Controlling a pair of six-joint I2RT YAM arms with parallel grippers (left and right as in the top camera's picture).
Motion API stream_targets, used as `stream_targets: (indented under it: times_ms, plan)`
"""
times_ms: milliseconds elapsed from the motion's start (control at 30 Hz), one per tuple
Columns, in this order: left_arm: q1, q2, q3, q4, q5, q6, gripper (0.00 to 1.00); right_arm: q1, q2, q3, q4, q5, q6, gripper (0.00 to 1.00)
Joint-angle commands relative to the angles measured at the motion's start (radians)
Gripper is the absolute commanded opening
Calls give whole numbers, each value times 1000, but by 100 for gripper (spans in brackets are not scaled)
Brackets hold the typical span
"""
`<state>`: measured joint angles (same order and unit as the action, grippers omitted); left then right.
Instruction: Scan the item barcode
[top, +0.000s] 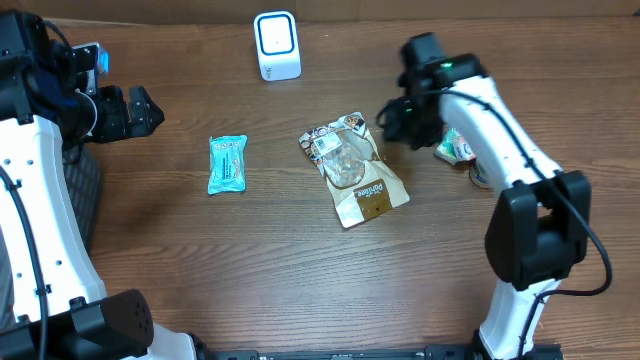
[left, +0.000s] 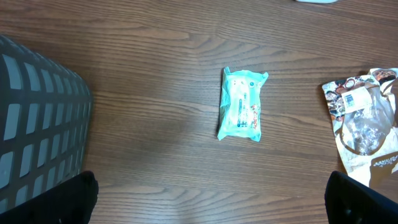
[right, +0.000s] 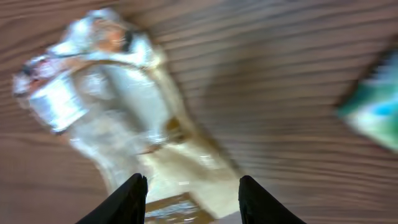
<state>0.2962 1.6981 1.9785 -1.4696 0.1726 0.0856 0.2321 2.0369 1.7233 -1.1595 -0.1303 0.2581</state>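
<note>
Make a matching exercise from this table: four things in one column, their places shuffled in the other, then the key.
Things
1 teal packet
2 brown pouch
3 white scanner
4 grey basket

Places
A standing at the far edge of the table
B at the left edge
C beneath the right claw
D lying flat between basket and pouch

Pairs: 1-D; 2-C; 3-A; 4-B
</note>
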Motion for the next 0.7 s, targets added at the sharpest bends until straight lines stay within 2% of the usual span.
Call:
stream_targets:
  times_ms: [0, 200, 300, 367, 433, 567, 667]
  plan:
    - [-3, -4, 13, 2, 11, 19, 100, -37, -13, -75, 43, -41, -85, 45]
    - [-3, -4, 13, 2, 11, 19, 100, -59, -13, -163, 126, -84, -141, 45]
    - [-5, -4, 13, 84, 13, -3, 100, -58, -13, -177, 134, -84, -141, 45]
    - [-11, -4, 13, 121, 18, -90, 100, -58, -12, -179, 134, -84, -141, 45]
    - [-11, -4, 13, 112, 72, -228, 99, -58, -13, -179, 138, -84, -140, 45]
    - [-11, -4, 13, 98, 127, -405, 99, -58, -12, -179, 139, -85, -140, 45]
    - [-11, -4, 13, 93, 181, -394, 98, -58, -12, -184, 138, -85, -140, 45]
